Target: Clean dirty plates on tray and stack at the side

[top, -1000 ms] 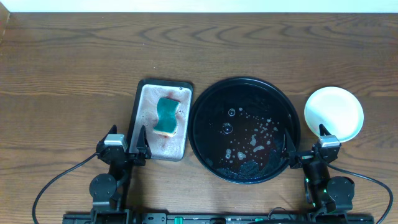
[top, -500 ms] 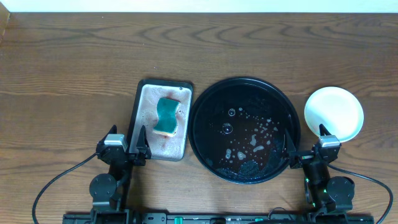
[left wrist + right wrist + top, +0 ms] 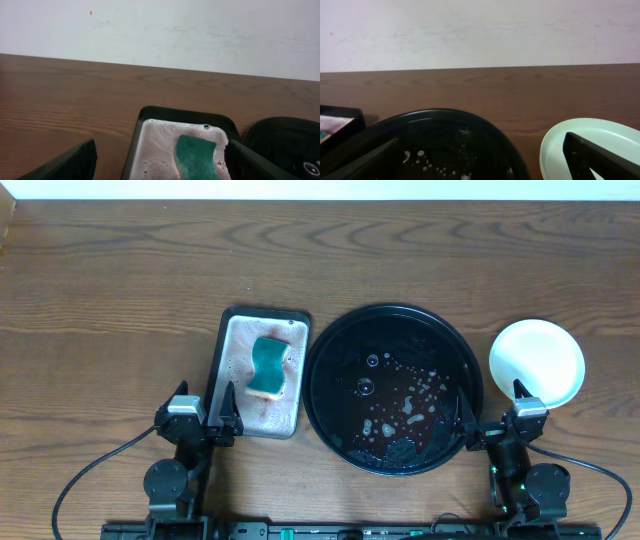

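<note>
The round black tray (image 3: pixel 392 388) sits at the table's middle, wet with foam spots and holding no plates; its rim shows in the right wrist view (image 3: pixel 435 131). A clean pale plate stack (image 3: pixel 537 362) lies on the wood right of the tray, its top plate mint-green in the right wrist view (image 3: pixel 592 145). How many plates are in it I cannot tell. My left gripper (image 3: pixel 203 413) is open and empty at the front of the grey tray. My right gripper (image 3: pixel 490 413) is open and empty between the black tray and the plates.
A grey rectangular dark-rimmed tray (image 3: pixel 238 402) left of the black tray holds pinkish foam and a green sponge (image 3: pixel 267 365); both show in the left wrist view, tray (image 3: pixel 150 145) and sponge (image 3: pixel 196 157). Bare wood-grain tabletop (image 3: pixel 110 310) spreads left and behind.
</note>
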Robot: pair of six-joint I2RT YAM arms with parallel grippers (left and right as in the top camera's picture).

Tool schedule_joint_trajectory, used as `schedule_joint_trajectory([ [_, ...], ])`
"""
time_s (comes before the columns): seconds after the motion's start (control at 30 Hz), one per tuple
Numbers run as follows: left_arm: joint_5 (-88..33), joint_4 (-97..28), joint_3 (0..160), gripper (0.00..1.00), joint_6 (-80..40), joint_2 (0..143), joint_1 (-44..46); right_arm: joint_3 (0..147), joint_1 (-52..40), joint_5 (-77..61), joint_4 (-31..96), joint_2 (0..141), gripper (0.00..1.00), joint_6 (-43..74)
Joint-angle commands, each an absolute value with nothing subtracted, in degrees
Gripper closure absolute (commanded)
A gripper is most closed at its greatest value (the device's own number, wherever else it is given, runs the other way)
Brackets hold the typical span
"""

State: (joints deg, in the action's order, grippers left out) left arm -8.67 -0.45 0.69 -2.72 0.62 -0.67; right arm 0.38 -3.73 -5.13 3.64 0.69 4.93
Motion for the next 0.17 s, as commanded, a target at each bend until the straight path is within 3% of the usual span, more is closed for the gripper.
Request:
schedule_joint_trajectory([
  [0.0,-10.00,-3.18,0.25,0.18,-1.98,0.23,-0.95,0.32,-4.23,-4.73,3.90,0.38,0.01,4.19],
  [0.13,-10.00,-3.18,0.25,0.18,-1.98,0.23,-0.95,0.32,-4.23,-4.73,3.90,0.38,0.01,4.19],
])
